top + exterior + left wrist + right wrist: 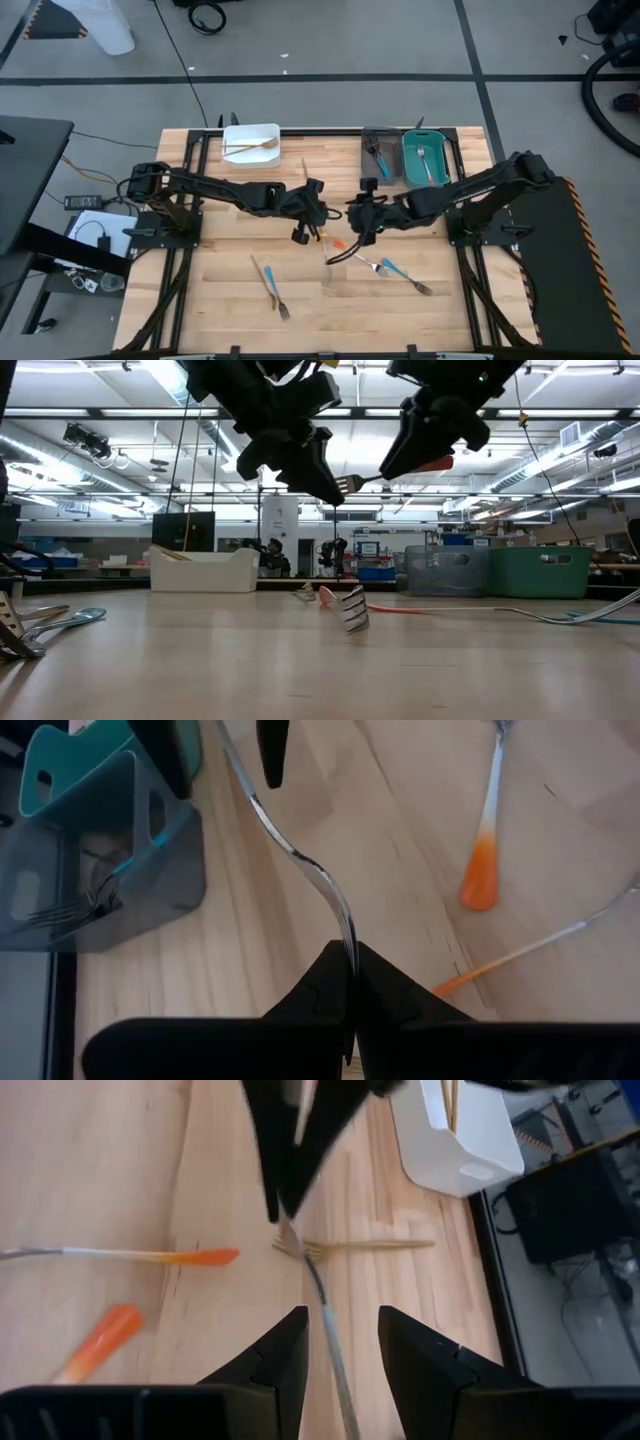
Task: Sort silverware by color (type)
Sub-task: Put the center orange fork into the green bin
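Sort approx. half done, by my read. White bin (pixel 250 141) at far-left of the bench (pixel 215 305) holds a gold piece (pixel 252 148); grey bin (pixel 379 152) and teal bin (pixel 425 158), side by side at the far-right, each hold at least one utensil. Loose on the boards: a gold fork (pixel 362 1246) just beyond the arms toward the white bin, orange-handled pieces (pixel 150 1256) under the grippers at bench centre, a blue-handled fork (pixel 404 276) w/ a metal one beside it toward the near edge, and a tan and blue pair (pixel 272 284) near-left. Left gripper (pixel 349 982) is pressed together, pinching one end of a slim metal fork (pixel 300 855) held in the air over bench centre. Right gripper (pixel 338 1338) faces it, fingers spread either side of that same fork, not clamped on it; looks like a hand-over in mid-air. Room: the two grippers are nearly nose to nose, so little slack between them. Far edge is crowded by bins; the near half has open wood between the scattered pieces. Bench corners free.
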Available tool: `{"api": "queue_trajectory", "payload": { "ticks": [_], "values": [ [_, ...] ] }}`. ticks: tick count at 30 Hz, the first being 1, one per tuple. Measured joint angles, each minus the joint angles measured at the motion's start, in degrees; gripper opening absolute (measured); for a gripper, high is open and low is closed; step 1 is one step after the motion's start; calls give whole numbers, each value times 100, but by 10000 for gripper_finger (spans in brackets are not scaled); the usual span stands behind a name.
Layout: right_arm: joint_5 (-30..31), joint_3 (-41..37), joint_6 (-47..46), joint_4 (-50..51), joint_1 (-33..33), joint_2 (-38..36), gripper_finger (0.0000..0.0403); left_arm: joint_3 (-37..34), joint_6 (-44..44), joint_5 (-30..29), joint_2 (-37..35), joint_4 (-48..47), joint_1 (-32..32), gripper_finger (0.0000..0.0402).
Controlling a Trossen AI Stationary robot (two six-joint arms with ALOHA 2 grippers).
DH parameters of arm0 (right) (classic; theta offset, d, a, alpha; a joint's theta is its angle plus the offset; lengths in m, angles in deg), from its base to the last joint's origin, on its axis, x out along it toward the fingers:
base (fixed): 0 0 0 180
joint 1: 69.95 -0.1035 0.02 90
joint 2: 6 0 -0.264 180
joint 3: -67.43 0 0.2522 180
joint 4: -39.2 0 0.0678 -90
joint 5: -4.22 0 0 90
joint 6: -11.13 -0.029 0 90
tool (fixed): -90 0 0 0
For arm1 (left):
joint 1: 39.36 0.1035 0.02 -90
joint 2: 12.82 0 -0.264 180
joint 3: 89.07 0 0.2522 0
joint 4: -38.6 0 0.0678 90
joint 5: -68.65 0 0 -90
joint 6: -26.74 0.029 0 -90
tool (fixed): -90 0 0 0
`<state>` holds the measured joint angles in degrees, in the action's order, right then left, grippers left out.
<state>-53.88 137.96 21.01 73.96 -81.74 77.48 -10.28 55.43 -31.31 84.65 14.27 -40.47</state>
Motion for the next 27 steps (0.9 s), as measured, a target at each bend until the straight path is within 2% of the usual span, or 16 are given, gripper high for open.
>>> {"api": "queue_trajectory", "payload": {
  "ticks": [7,10,13,21,23,27],
  "values": [
    [-122,249,299,56,104,345,132,0,86,-66,0,-37,4,13],
    [-128,247,341,86,186,477,122,0,395,-89,0,-36,1,13],
    [-124,247,342,138,256,555,102,0,637,-107,0,-6,-15,13],
    [-193,247,317,123,303,533,22,0,596,-220,0,-5,31,15],
    [-259,247,294,170,313,530,10,-3,485,-236,2,50,46,23],
    [-275,247,162,269,330,526,13,-7,284,-520,2,190,67,59]
  ]
}}
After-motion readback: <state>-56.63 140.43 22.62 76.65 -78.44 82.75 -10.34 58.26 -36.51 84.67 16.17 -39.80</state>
